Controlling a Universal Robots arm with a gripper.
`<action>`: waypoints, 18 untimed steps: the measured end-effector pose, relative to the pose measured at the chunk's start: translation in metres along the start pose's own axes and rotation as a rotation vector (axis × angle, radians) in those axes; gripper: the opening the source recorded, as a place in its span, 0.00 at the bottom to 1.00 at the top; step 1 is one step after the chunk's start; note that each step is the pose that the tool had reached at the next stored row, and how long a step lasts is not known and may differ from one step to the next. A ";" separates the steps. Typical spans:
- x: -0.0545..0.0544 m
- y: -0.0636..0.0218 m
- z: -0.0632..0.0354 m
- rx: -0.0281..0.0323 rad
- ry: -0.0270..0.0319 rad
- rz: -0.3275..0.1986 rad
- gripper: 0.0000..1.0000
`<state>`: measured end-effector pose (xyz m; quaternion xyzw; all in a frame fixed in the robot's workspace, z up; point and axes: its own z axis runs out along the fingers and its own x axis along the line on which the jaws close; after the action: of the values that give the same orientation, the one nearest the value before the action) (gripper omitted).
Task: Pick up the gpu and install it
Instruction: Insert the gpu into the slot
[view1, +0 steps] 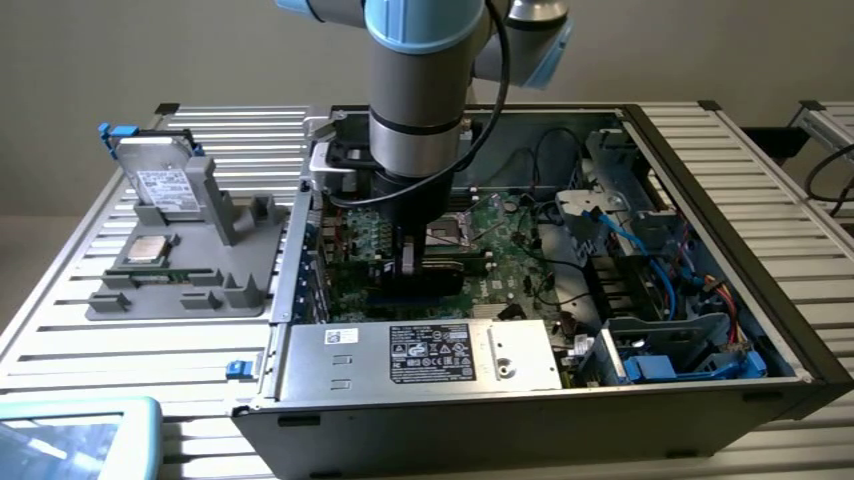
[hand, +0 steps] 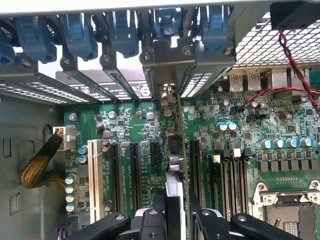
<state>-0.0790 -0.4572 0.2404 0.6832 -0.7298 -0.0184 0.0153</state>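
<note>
My gripper (view1: 411, 262) is low inside the open computer case (view1: 747, 300), over the green motherboard (view1: 507, 250), and is shut on the gpu (view1: 441, 272). In the wrist view the gpu (hand: 176, 150) stands on edge, thin and upright, between my two black fingers (hand: 150, 225). It runs along the motherboard between two black expansion slots (hand: 134, 170). Its silver end bracket (hand: 167, 55) sits against the rear slot openings of the case, under the blue clips (hand: 80, 35). The card's lower edge is close to the slot, and I cannot tell whether it is seated.
The grey power supply (view1: 427, 352) lies at the case's front. A grey fixture (view1: 187, 270) at the exterior view's left carries a hard drive (view1: 167, 185) and a processor (view1: 144, 250). Memory sticks (hand: 227, 175), the CPU socket (hand: 285, 210), red wires (hand: 295, 65) and a yellow braided cable (hand: 37, 165) flank the card.
</note>
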 end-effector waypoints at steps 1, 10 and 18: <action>0.000 0.0000 0.0000 -0.0002 -0.0003 -0.002 0.28; 0.000 0.0000 0.0000 -0.0023 -0.0025 -0.025 0.28; 0.000 0.0000 0.0001 -0.0024 -0.0031 -0.025 0.28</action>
<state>-0.0790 -0.4577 0.2403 0.6923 -0.7212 -0.0205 0.0148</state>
